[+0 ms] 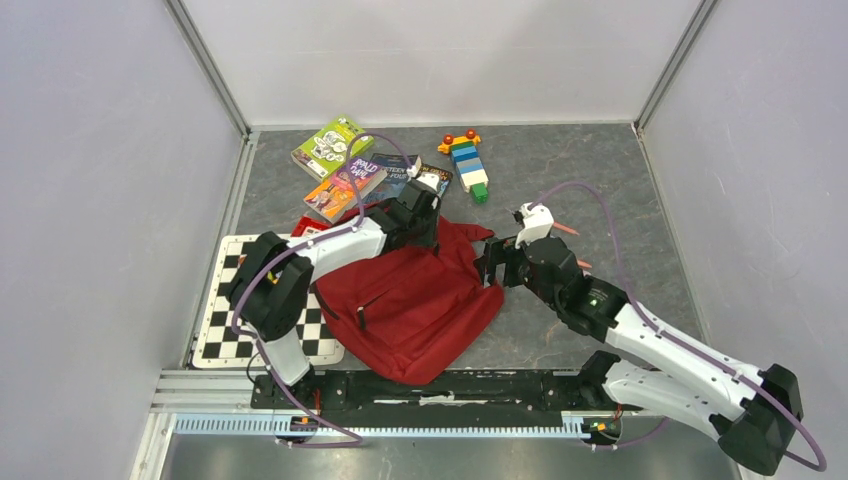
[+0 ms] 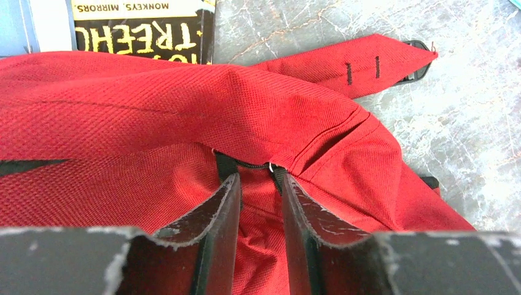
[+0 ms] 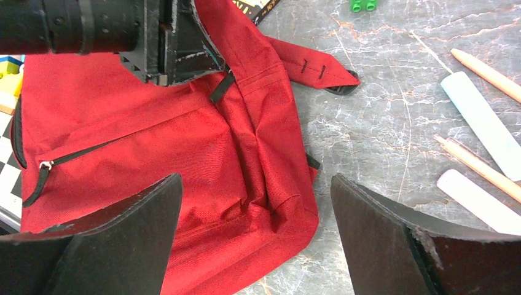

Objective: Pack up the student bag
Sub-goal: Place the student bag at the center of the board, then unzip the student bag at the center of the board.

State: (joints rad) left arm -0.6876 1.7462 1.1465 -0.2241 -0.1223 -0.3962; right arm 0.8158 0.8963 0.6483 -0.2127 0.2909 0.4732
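The student bag [image 1: 420, 300] is a dark-red backpack lying flat in the middle of the table. Its fabric fills the left wrist view [image 2: 123, 110] and the left half of the right wrist view [image 3: 153, 123]. My left gripper [image 1: 425, 235] is down on the bag's far top edge. Its jaws [image 2: 261, 178] stand narrowly apart around a fold of red fabric, just short of a black zipper with a metal ring [image 2: 270, 166]. Whether they pinch the fold is unclear. My right gripper [image 1: 490, 265] hovers wide open over the bag's right edge [image 3: 255, 178], holding nothing.
Several books [image 1: 350, 175] lie behind the bag, one green [image 1: 330, 145]. A coloured block toy [image 1: 468, 165] lies at the back. A chessboard [image 1: 225, 300] is partly under the bag's left side, by a small red box [image 1: 308, 228]. Pencils and white sticks [image 3: 479, 123] lie to the right.
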